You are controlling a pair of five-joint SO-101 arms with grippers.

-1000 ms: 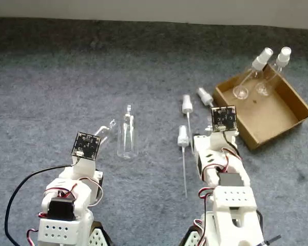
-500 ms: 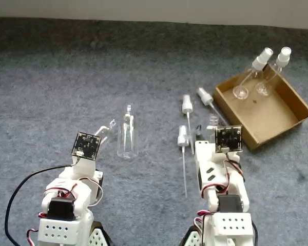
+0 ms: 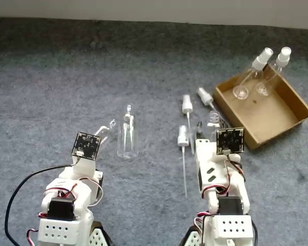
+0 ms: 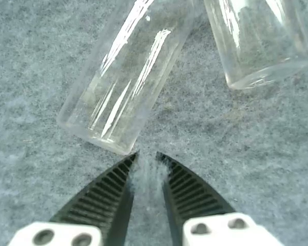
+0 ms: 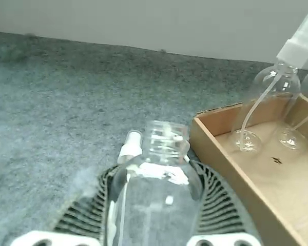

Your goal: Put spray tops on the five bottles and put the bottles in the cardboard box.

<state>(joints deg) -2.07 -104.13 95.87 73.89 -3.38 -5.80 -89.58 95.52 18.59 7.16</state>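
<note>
My right gripper is shut on a clear bottle with no top; its open neck points away from me, past the left side of the cardboard box. Two bottles with spray tops lean in the box's far corner. Three loose spray tops lie on the carpet left of the box. My left gripper is shut but for a narrow gap and holds nothing, just short of the base of a lying bottle. A second open bottle lies beside it.
Everything rests on grey carpet. The box's near wall stands close beside the held bottle. A pale wall runs along the far edge. A black cable trails from the left gripper's camera.
The right arm has risen a little with the bottle in its gripper. The left arm has stayed still.
</note>
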